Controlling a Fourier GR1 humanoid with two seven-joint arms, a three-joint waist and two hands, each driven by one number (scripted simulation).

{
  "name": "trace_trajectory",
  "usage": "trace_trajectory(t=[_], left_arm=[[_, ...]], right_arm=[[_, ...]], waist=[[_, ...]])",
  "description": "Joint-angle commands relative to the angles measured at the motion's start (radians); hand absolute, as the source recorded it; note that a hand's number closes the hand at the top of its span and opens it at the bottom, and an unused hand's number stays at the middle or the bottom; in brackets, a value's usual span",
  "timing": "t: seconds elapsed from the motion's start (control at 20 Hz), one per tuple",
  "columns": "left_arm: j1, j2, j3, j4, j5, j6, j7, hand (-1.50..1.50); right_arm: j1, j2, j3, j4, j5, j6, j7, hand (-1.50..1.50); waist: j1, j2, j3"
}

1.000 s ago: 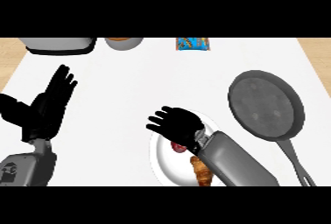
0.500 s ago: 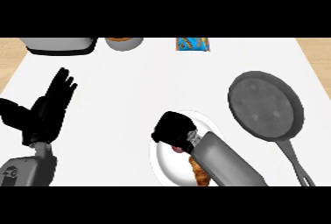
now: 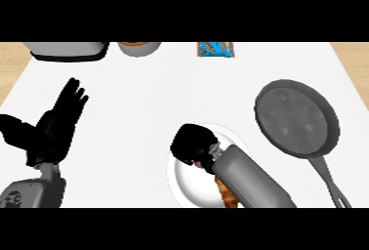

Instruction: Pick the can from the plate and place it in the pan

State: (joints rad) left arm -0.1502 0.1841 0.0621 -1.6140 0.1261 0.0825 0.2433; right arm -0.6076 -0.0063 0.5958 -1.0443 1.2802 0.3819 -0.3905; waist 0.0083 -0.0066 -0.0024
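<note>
Head view: right hand sits curled over the white plate, fingers bent around a mostly hidden object with a sliver of red showing beneath, apparently the can. A brown pastry lies on the plate beside the forearm. The grey pan rests on the white surface to the right, well apart. Left hand rests open at the left, fingers up.

Grey appliance, bowl and blue packet along the counter's far edge; croissant nearer.
</note>
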Motion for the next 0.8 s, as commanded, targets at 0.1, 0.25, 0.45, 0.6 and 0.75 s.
trace_trajectory(t=[0.1, 0.25, 0.45, 0.6, 0.75], left_arm=[[-0.055, 0.019, 0.066, 0.077, 0.045, -0.038, -0.021, 0.00], [-0.016, 0.018, 0.033, 0.059, 0.001, -0.022, -0.012, 0.00], [0.016, 0.012, 0.048, 0.020, 0.008, 0.003, 0.001, 0.00], [0.030, 0.019, 0.062, 0.035, 0.006, 0.001, -0.016, 0.00], [0.047, 0.014, 0.047, 0.010, 0.012, -0.014, -0.013, 0.00]], right_arm=[[0.057, 0.005, -0.048, -0.052, -0.005, -0.075, -0.026, 1.50], [0.099, 0.006, -0.105, -0.162, -0.026, -0.093, 0.114, 1.50], [0.210, 0.006, -0.223, -0.224, -0.026, -0.131, 0.489, 1.50], [0.229, 0.006, -0.218, -0.367, 0.014, -0.164, 0.692, 1.50], [0.227, 0.006, -0.141, -0.552, 0.079, -0.172, 0.845, 1.50]], waist=[[-0.009, 0.007, 0.002], [-0.018, 0.004, 0.002], [-0.057, -0.014, 0.002], [-0.065, -0.021, 0.000], [-0.044, -0.019, 0.001]])
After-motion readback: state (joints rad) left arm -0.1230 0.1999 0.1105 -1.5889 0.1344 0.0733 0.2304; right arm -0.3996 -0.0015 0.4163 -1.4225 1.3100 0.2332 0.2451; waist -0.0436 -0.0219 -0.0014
